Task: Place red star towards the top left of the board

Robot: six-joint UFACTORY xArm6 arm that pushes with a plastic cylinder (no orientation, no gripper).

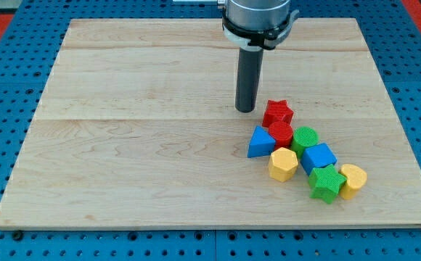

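My tip (245,109) rests on the wooden board (123,167) a little right of its centre, just to the view's left of the red star (277,112) and apparently a small gap short of touching it; being a bare rod, it has no jaws to open or close and grips nothing. The red star sits at the upper end of a tight cluster in the board's lower right. Directly below it stands a red cylinder (281,134), with a blue triangular block (260,141) to that one's left and a green cylinder (305,138) to its right. Further down lie a yellow hexagonal block (283,164), a blue cube (318,156), a green star (327,183) and a yellow heart-like block (353,180). As for progress, I judge the task barely begun: the star is far from the top left corner, which lies well apart across open wood. My tip is on the star's left side, the wrong side for a push leftward, so I would first need to come around to its right or lower right.
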